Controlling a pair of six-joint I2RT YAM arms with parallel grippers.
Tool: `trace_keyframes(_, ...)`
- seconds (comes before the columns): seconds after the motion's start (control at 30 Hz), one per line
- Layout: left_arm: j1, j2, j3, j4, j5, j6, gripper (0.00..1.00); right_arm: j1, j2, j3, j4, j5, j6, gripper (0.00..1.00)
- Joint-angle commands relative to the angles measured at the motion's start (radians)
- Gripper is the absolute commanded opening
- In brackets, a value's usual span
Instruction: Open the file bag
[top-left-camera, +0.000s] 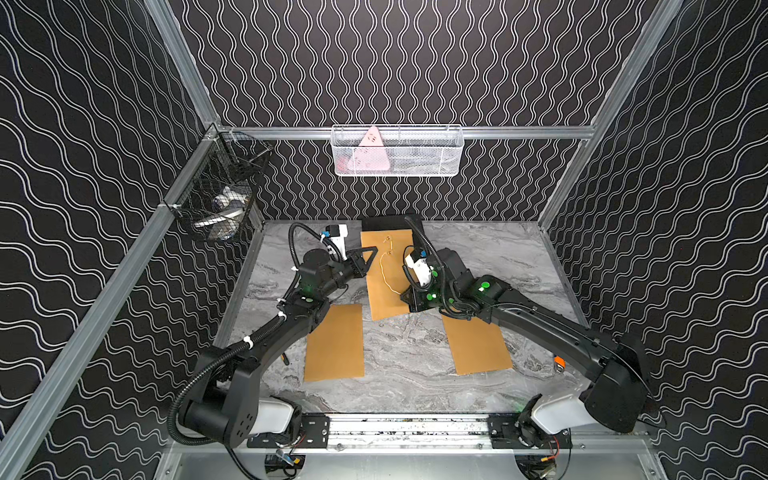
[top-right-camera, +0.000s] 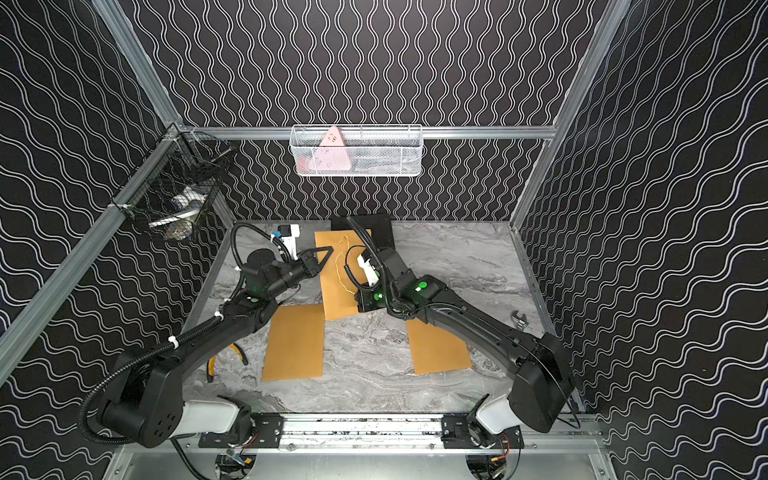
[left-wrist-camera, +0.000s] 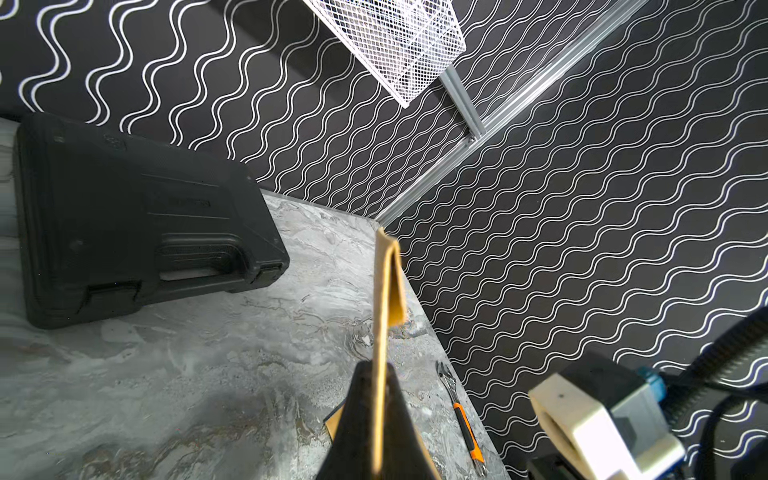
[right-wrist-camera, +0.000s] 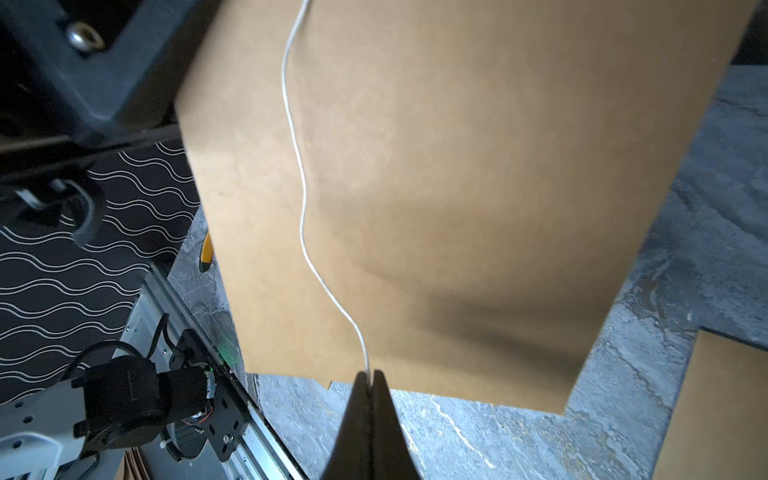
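My left gripper (left-wrist-camera: 377, 370) pinches the brown kraft-paper file bag (top-left-camera: 380, 299) by its edge. My right gripper (right-wrist-camera: 369, 374) pinches its thin white string (right-wrist-camera: 302, 199), seemingly only partly unwound. The flap (top-left-camera: 374, 243) is not yet lifted.

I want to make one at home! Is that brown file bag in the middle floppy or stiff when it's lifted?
Probably bendy card, not floppy: the file bag bulges gently, yet the edge pinched in the left end effector stands nearly straight. Likely light, since that thin pinch holds it up.
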Motion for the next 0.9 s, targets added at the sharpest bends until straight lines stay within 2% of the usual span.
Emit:
trace_keyframes(0.0, 0.008, -0.005, 0.007, 0.044, 0.01, 0.003, 0.0, -0.001, -0.011, -0.015, 0.026, 0.013, 0.012, 0.0)
trace_keyframes(0.6, 0.035, -0.02, 0.007, 0.049, 0.021, -0.009, 0.0, -0.049, -0.054, -0.125, 0.012, 0.036, 0.03, 0.0)
trace_keyframes(0.87, 0.04, -0.035, 0.004, 0.037, 0.021, -0.004, 0.0, -0.101, -0.072, -0.151, 0.003, 0.033, 0.027, 0.0)
